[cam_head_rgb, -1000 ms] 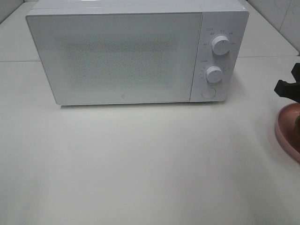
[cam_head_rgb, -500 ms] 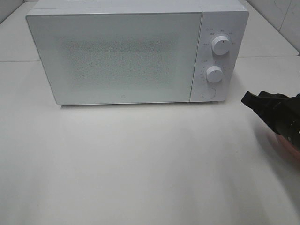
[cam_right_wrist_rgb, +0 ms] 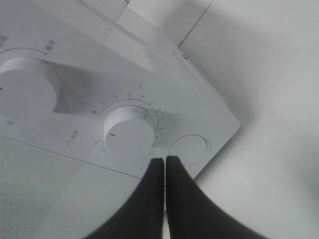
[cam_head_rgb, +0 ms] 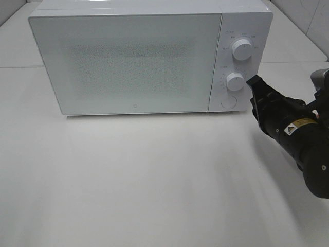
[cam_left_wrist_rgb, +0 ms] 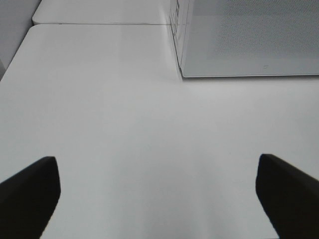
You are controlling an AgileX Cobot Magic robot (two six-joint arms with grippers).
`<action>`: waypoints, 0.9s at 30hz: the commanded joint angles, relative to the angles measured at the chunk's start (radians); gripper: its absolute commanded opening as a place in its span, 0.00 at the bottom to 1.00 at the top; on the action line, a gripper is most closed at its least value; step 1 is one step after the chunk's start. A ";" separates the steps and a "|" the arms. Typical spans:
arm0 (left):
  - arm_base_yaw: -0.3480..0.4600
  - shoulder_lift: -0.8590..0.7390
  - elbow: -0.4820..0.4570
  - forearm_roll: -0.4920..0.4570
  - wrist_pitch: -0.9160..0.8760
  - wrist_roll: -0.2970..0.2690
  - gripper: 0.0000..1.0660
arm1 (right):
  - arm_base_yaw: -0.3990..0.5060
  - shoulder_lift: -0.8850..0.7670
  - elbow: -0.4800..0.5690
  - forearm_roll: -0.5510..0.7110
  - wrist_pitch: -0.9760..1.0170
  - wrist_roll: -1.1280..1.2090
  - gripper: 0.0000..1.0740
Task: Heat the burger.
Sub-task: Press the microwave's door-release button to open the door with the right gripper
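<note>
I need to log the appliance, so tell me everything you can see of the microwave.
The microwave is a white box standing on the white table, door closed, window speckled. Its side panel carries an upper knob, a lower knob and a round button beneath. The shut right pincer points close to the lower knob.

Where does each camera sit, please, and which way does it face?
Exterior high: mounted above the front, looking down at the white box-shaped microwave on the white table; the right tool and its black arm show.
Left wrist: low over the table, facing the microwave's front corner; the open left tool shows.
Right wrist: close to the microwave's front, facing its lower white round dial; the shut right tool shows.
All three share the microwave.
</note>
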 commanded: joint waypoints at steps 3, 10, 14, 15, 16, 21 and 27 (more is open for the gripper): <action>0.000 -0.016 0.002 -0.007 -0.014 0.002 0.94 | 0.002 0.053 -0.082 0.009 0.056 0.178 0.00; 0.000 -0.016 0.002 -0.007 -0.014 0.002 0.94 | -0.001 0.118 -0.107 0.012 0.086 0.317 0.00; 0.000 -0.016 0.002 -0.007 -0.014 0.002 0.94 | -0.001 0.161 -0.138 0.013 0.087 0.345 0.00; 0.000 -0.016 0.002 -0.007 -0.014 0.002 0.94 | -0.001 0.175 -0.157 0.014 0.093 0.362 0.00; 0.000 -0.016 0.002 -0.007 -0.014 0.002 0.94 | -0.001 0.175 -0.157 0.014 0.093 0.362 0.00; 0.000 -0.016 0.002 -0.007 -0.014 0.002 0.94 | -0.004 0.218 -0.217 0.006 0.122 0.406 0.00; 0.000 -0.016 0.002 -0.007 -0.014 0.002 0.94 | -0.004 0.241 -0.262 0.003 0.145 0.412 0.00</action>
